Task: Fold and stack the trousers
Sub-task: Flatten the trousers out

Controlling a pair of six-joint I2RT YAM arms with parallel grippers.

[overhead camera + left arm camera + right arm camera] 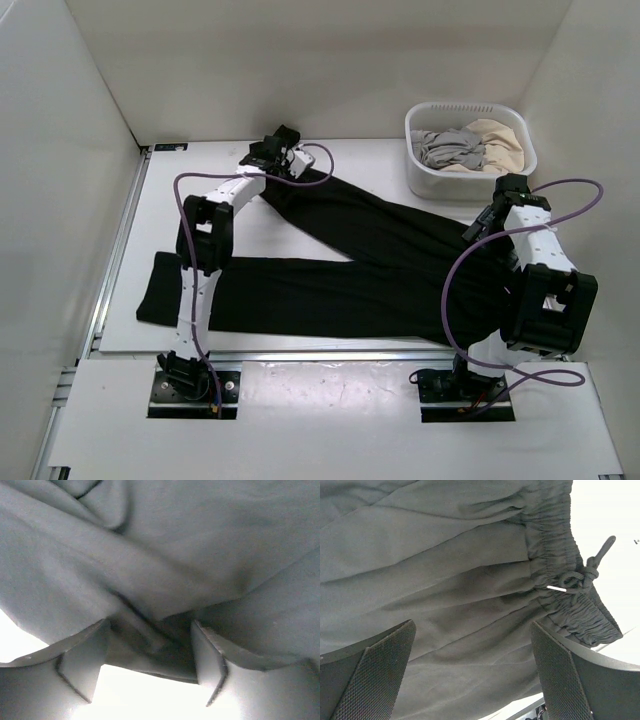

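Observation:
The black trousers [340,270] lie spread in a V on the white table, the waist at the right, one leg running left and the other to the far left. My left gripper [270,153] is at the far leg's hem. In the left wrist view it [150,630] is open, with a fold of the hem [150,645] lying between its fingers. My right gripper [492,213] is over the waist end. In the right wrist view it [472,625] is open wide above the fabric [445,580], next to the elastic waistband and drawstring knot [580,575].
A white basket [415,178] stands at the back right, holding a grey garment [450,148] and a beige garment [500,138]. White walls enclose the table on the left, back and right. Purple cables loop off both arms.

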